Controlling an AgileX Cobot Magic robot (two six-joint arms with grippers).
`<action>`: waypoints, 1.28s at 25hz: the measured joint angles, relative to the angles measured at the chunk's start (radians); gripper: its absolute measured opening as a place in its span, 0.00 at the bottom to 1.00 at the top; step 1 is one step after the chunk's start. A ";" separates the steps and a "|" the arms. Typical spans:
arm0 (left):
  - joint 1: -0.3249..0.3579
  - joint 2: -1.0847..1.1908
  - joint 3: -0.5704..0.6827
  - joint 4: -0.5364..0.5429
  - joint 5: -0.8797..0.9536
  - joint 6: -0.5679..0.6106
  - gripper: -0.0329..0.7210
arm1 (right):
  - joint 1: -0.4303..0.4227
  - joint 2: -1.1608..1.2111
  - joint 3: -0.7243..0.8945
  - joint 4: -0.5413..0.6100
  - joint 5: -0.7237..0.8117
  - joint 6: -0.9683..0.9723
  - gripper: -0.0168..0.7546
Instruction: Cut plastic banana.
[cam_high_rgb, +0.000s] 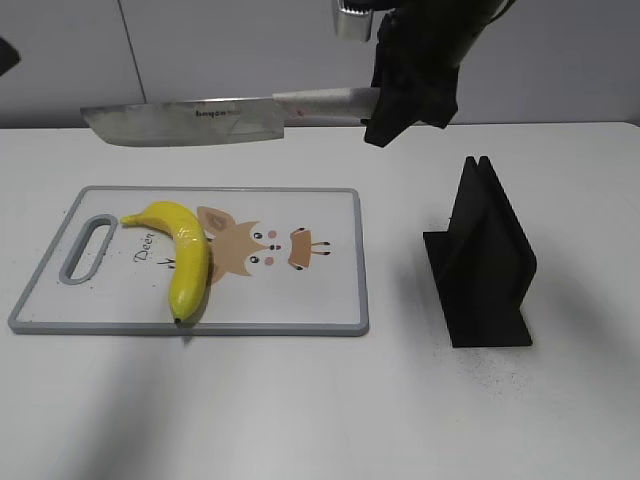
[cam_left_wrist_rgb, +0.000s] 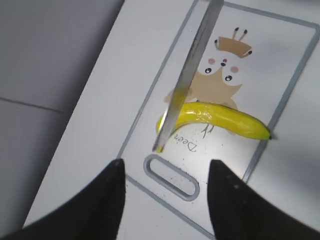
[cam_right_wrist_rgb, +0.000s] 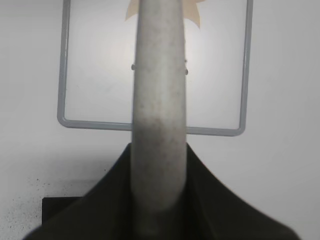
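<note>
The plastic banana (cam_high_rgb: 182, 255) is bright yellow and curved and lies on the left part of the white cutting board (cam_high_rgb: 330, 300). It also shows in the left wrist view (cam_left_wrist_rgb: 225, 117). My right gripper (cam_high_rgb: 400, 100) is shut on the pale handle (cam_right_wrist_rgb: 159, 100) of a knife. It holds the knife's wide steel blade (cam_high_rgb: 190, 122) level, high above the board's far edge. In the left wrist view the blade (cam_left_wrist_rgb: 187, 75) crosses over the banana's stem end. My left gripper (cam_left_wrist_rgb: 165, 197) is open and empty above the board's handle slot (cam_left_wrist_rgb: 170, 177). It is out of the exterior view.
A black knife stand (cam_high_rgb: 485, 255) sits on the white table to the right of the board. The board carries a cartoon deer print (cam_high_rgb: 265, 245). A grey wall runs behind the table.
</note>
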 joint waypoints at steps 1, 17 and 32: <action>0.000 0.054 -0.040 -0.011 0.021 0.057 0.73 | 0.000 0.011 -0.002 0.009 0.000 -0.009 0.26; 0.011 0.549 -0.310 -0.126 0.187 0.292 0.67 | 0.012 0.128 -0.092 0.099 -0.029 -0.021 0.26; 0.085 0.571 -0.310 -0.161 0.134 0.294 0.61 | 0.012 0.192 -0.094 0.114 -0.034 -0.018 0.26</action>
